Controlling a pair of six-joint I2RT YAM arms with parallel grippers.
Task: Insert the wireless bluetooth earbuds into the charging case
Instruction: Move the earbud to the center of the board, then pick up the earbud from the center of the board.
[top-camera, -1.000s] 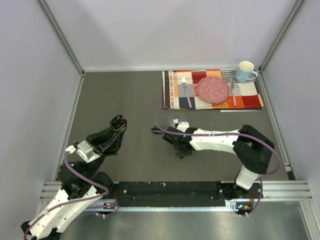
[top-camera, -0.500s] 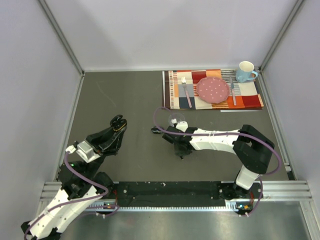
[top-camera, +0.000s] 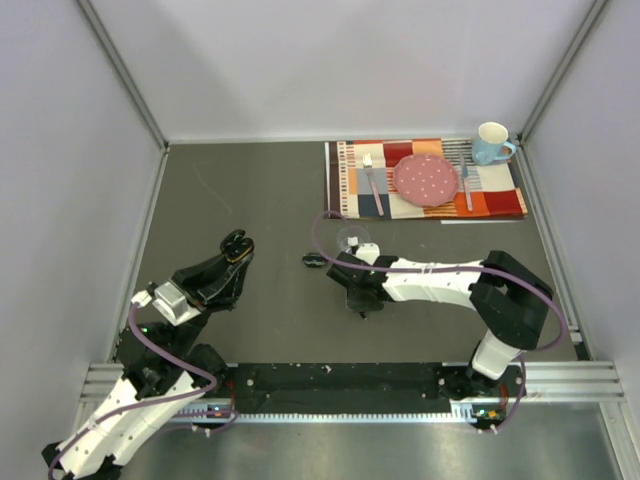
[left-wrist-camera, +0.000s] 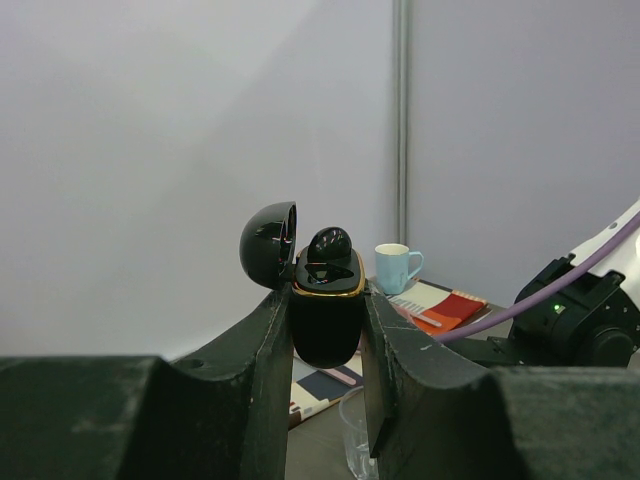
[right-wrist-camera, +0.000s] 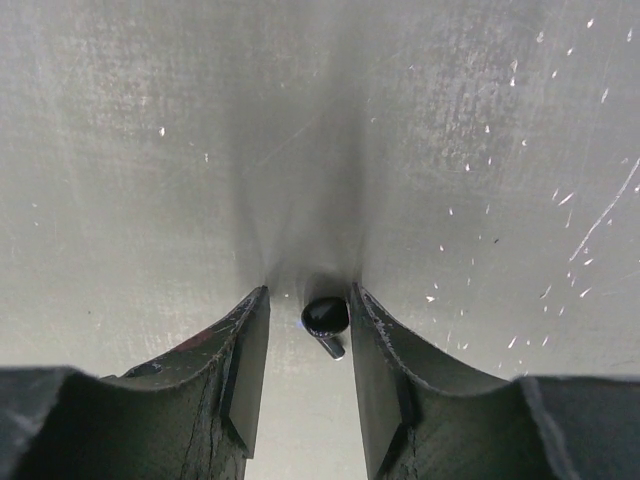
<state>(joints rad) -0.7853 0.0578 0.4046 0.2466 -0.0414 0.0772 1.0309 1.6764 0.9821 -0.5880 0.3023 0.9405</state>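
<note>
My left gripper (top-camera: 236, 245) is shut on the black charging case (left-wrist-camera: 327, 320) and holds it upright in the air. The case's lid (left-wrist-camera: 268, 243) is open, and one glossy black earbud (left-wrist-camera: 330, 243) sits in it. My right gripper (right-wrist-camera: 308, 310) points straight down at the table with its jaws open. Its fingers stand on either side of a tiny black earbud (right-wrist-camera: 325, 316) that lies on the table, with a gap on each side. In the top view the right gripper (top-camera: 361, 301) is low over the table's middle. The other earbuds are not seen.
A clear plastic cup (top-camera: 352, 240) stands just behind the right wrist, and a small black oval thing (top-camera: 313, 260) lies to its left. At the back right, a striped placemat (top-camera: 500, 205) holds a pink plate (top-camera: 425, 178), cutlery and a blue mug (top-camera: 491, 142).
My right wrist has shifted slightly to the right, away from the small black oval thing. The left arm and the case have not moved.
</note>
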